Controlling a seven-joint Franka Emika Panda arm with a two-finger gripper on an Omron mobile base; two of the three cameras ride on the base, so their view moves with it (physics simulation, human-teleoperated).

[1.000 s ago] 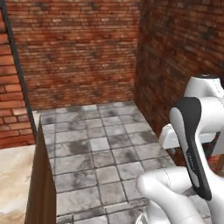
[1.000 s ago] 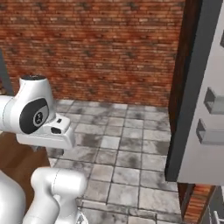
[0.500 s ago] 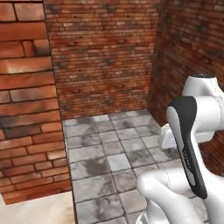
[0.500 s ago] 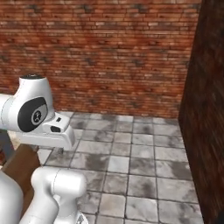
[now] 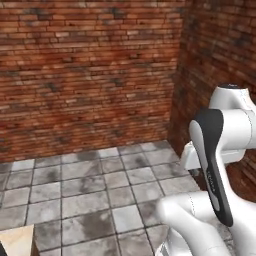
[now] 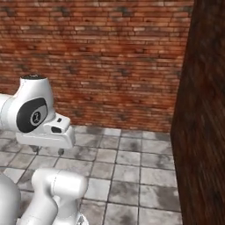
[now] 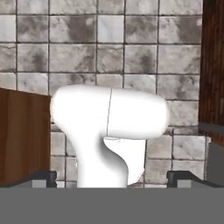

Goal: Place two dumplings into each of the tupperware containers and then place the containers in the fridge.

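A: Entry, gripper [image 7: 112, 178] first. In the hand view the two dark fingertips sit far apart at the bottom edge, one at 7 o'clock, one at 5 o'clock. Jaws spread wide, nothing between them.

B: So no dumpling or container in hand?

A: None. Beyond the tips there is grey tiled floor [image 7: 131, 57], a brown wooden panel [image 7: 22, 135] at 9 o'clock and a dark edge at 3 o'clock.

B: And from the base?

A: Left base view: brick wall [image 5: 85, 70] from 9 to 1 o'clock, tiled floor below, a pale corner of counter [image 5: 17, 240] at 7 o'clock. Right base view: brick wall again, plus a dark brown upright surface [image 6: 204, 114] at 3 o'clock.

B: Where are the task's things?

A: Dumplings, tupperware containers and fridge are not in these frames, so I cannot place them.

B: Progress, then?

A: Cannot be read here. Judgement: the robot faces a bare corner, away from any work area, so it must reach its next target before anything else.
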